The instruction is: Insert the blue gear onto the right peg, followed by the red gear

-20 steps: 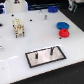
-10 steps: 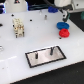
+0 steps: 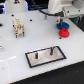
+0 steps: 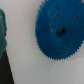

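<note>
The blue gear (image 4: 59,33) lies flat, centre hole facing up; the end effector's (image 3: 61,22) state is unclear.

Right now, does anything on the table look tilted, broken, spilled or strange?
Nothing stands out. The blue gear lies flat and whole beside the red gear, and the silver plate with its two pegs sits flat; both pegs look upright. The image is too blurry for small damage.
</note>
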